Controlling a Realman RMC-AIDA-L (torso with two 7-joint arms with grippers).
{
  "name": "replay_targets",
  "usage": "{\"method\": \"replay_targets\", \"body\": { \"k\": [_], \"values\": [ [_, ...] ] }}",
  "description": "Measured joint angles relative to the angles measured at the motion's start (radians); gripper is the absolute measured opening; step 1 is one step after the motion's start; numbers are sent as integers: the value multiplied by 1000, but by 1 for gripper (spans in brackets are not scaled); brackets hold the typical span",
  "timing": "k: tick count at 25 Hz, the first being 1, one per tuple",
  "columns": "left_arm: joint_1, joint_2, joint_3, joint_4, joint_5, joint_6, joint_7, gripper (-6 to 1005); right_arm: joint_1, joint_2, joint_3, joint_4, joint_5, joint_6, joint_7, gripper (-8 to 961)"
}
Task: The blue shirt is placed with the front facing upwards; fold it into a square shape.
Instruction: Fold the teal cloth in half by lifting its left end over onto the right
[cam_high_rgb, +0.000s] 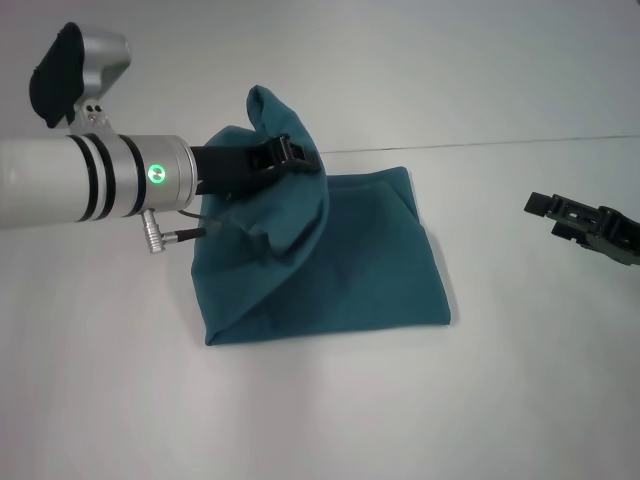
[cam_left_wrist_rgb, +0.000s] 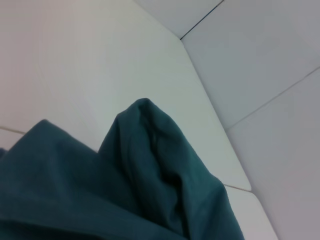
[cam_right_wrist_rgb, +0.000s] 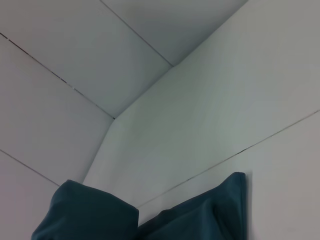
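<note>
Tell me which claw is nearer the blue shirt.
Left. The left claw grips a raised fold of the blue shirt; the right claw hangs off to the shirt's right, apart from it.

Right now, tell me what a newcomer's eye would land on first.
The blue shirt, already folded to a rough rectangle mid-table, has its far-left part lifted into a peak. The left gripper is shut on that raised fold. The right gripper hangs off the cloth at the table's right.

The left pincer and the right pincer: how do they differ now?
The left pincer is over the blue shirt, shut on a raised fold; the right pincer is off to the side, away from the shirt and holding nothing. Both are black.
</note>
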Motion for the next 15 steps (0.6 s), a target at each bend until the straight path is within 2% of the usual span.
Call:
{"method": "replay_targets", "body": {
  "k": [5,15],
  "values": [
    [-12,0,3,-34,-13,-25,2,143,-3,0,0,0,0,0,0,942],
    [-40,0,14,-90,-33,-70,17,208,-3,-1,-2,0,0,2,0,942]
  ]
}}
